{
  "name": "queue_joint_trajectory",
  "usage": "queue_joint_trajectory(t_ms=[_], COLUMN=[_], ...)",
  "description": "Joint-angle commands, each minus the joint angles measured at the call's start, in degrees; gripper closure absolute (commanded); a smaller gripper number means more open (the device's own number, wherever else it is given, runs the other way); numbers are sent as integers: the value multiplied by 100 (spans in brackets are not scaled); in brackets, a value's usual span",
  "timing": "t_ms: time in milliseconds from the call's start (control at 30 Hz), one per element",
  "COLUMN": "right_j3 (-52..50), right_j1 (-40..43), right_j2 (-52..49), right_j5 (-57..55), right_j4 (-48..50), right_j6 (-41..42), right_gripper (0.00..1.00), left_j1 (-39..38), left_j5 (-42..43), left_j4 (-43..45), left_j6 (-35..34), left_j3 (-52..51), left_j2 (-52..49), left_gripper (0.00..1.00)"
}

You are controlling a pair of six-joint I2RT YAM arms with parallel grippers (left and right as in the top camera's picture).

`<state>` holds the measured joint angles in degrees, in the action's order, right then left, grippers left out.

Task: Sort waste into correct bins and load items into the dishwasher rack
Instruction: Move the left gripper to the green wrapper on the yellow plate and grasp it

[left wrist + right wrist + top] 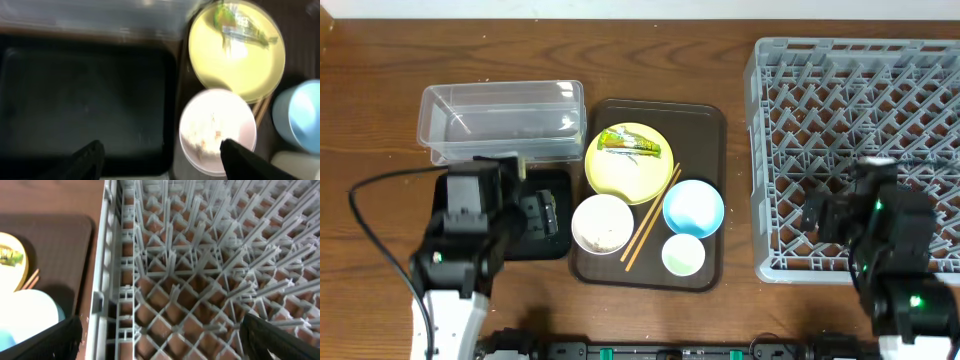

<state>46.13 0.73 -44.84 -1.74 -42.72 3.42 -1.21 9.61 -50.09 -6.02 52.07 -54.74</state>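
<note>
The pale-yellow plate (pixel 628 160) lies on the brown serving tray and carries the green-yellow wrapper (pixel 630 144); both also show in the left wrist view, plate (pixel 235 60) and wrapper (pixel 235 25). The white bowl (pixel 602 223) holds rice grains (pixel 212 131). The light-blue bowl (pixel 693 207), small pale cup (pixel 683 254) and chopsticks (pixel 650 217) sit beside it. My left gripper (pixel 162 157) is open above the black tray (pixel 85 105), its right finger over the white bowl. My right gripper (pixel 162 335) is open over the grey rack (pixel 860 100). The clear tub (pixel 502 120) stands behind the black tray. No tissue shows.
The dark brown serving tray (pixel 705 125) lies mid-table between the bins and the rack. A black cable (pixel 370 230) loops at the left. Bare wooden table surrounds everything.
</note>
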Motion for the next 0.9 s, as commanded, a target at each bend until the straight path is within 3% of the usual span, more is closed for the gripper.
queue_joint_trajectory(t_ms=[0, 233, 500, 867], right_j3=[553, 745, 745, 745], right_j1=[37, 37, 37, 37], right_j2=[-299, -332, -306, -306], right_j5=[131, 400, 387, 369], right_j4=[-258, -380, -249, -264], right_j6=[15, 37, 35, 35], right_gripper=[1, 1, 1, 1], left_j1=[28, 28, -267, -1202], left_j5=[225, 715, 898, 599], left_j4=[-328, -42, 1598, 3432], left_j6=[-26, -26, -365, -614], left_j3=[317, 313, 382, 385], left_j2=[-286, -437, -765, -2271], left_gripper=[23, 23, 23, 24])
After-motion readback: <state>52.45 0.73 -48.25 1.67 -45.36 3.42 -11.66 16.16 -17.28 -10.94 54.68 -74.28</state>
